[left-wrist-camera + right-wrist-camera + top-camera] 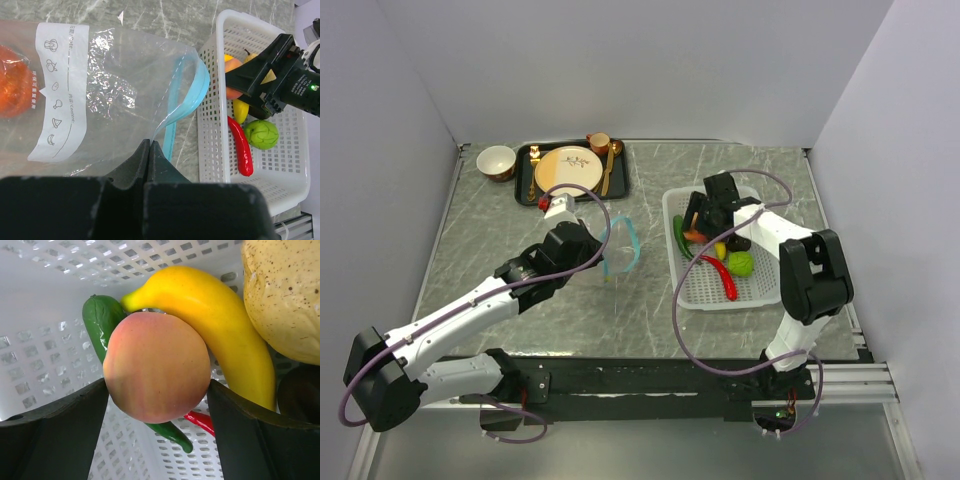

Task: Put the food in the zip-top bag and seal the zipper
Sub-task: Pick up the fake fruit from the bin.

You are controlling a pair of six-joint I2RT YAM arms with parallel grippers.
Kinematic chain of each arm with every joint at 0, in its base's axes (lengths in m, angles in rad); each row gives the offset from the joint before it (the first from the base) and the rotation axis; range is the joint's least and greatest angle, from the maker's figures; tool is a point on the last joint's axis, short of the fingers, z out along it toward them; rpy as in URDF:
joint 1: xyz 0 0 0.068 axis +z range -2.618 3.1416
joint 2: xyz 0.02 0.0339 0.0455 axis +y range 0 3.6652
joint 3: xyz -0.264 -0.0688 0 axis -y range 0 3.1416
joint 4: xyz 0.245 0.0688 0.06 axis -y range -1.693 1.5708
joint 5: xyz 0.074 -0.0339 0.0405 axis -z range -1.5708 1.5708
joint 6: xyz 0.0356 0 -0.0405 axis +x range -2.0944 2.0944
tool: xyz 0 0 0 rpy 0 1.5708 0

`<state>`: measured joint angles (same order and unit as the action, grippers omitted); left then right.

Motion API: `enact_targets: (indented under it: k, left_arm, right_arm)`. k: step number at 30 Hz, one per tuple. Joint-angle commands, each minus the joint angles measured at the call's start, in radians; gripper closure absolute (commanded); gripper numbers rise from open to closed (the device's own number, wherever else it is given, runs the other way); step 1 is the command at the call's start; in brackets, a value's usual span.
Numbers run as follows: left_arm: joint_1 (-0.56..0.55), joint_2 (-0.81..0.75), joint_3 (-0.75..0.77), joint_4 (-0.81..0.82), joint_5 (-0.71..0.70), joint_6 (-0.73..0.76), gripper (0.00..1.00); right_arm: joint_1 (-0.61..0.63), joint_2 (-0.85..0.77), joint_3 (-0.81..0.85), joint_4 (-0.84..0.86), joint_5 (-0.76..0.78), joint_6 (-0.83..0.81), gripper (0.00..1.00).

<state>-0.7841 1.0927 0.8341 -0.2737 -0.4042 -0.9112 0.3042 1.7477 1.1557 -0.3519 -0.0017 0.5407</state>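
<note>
Apparently gripped: peach between wide jaws of right gripper; left gripper pinches zip-top bag.

Bright, even light, soft shadows, glare on zip-top bag, sharp focus

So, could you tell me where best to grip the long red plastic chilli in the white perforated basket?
Probably from above, jaws across its narrow width at mid-length: the red chilli lies flat on the basket floor.
</note>
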Motion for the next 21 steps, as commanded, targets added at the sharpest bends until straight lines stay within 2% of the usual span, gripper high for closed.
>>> enact_targets:
  k: [1, 3, 4, 8, 13, 21]
  left_arm:
    - [0.003, -0.014, 0.01, 0.021, 0.01, -0.006, 0.99]
    - [0.003, -0.013, 0.011, 0.019, 0.008, -0.003, 0.99]
    - [0.003, -0.013, 0.013, 0.018, 0.008, -0.002, 0.99]
    - [0.003, -0.014, 0.011, 0.019, 0.011, -0.003, 0.99]
    - [0.005, -0.02, 0.005, 0.024, 0.016, 0.001, 0.99]
    - [0.003, -0.022, 0.0, 0.034, 0.028, 0.005, 0.99]
  right_arm:
    - [-0.007, -0.008, 0.029, 0.034, 0.005, -0.01, 0.2]
    - [-0.011, -0.002, 0.035, 0.031, 0.005, -0.01, 0.3]
    - [-0.011, -0.001, 0.039, 0.025, 0.006, -0.015, 0.41]
    - [-0.011, -0.036, 0.015, 0.039, -0.035, -0.022, 0.58]
    - [-0.011, -0.137, -0.034, 0.034, -0.037, -0.039, 0.68]
    - [-0.011, -0.338, -0.091, -0.022, -0.081, -0.027, 0.68]
